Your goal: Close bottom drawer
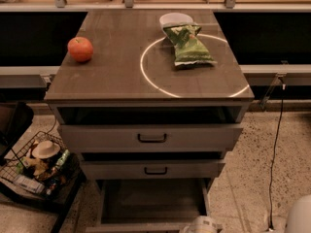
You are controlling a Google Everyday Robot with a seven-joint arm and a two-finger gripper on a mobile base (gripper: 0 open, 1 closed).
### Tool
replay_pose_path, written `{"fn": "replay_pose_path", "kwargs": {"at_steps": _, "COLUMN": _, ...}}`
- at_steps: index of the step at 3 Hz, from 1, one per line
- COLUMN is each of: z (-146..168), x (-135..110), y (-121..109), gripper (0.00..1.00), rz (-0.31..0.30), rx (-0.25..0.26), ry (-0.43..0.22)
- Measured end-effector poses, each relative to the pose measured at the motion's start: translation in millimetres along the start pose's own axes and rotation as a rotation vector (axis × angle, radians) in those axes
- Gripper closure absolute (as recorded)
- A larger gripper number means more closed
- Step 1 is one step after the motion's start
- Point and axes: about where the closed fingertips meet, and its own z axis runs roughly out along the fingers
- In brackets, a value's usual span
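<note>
The bottom drawer (150, 203) is pulled far out of the grey-brown cabinet (112, 81), and its bare inside shows. Its front runs along the lower edge of the view, and its handle is out of view. The middle drawer (155, 170) and the top drawer (151, 138) each stick out a little, each with a small black bar handle. A white rounded part of my gripper (201, 225) pokes in at the bottom edge, just at the right part of the bottom drawer's front.
On the cabinet top lie a red apple (80, 49), a green chip bag (188, 45) and a white bowl (176, 19). A wire basket of clutter (36, 166) stands at the lower left. A black cable (277, 144) hangs at the right. A white robot part (299, 216) is at the bottom right corner.
</note>
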Motion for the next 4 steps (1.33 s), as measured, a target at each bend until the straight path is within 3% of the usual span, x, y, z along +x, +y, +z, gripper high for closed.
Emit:
{"fn": "replay_pose_path", "kwargs": {"at_steps": 1, "z": 0.0, "x": 0.0, "y": -0.1, "gripper": 1.00, "rz": 0.000, "rx": 0.000, "ry": 0.000}}
{"fn": "replay_pose_path", "kwargs": {"at_steps": 2, "z": -1.0, "x": -12.1, "y": -44.8, "gripper": 1.00, "rz": -0.030, "rx": 0.063, "ry": -0.028}}
{"fn": "replay_pose_path", "kwargs": {"at_steps": 3, "z": -1.2, "x": -12.1, "y": -43.8, "gripper": 1.00, "rz": -0.030, "rx": 0.063, "ry": -0.028}}
{"fn": "replay_pose_path", "kwargs": {"at_steps": 4, "z": -0.6, "x": -34.0, "y": -84.2, "gripper": 1.00, "rz": -0.079, "rx": 0.109, "ry": -0.058}}
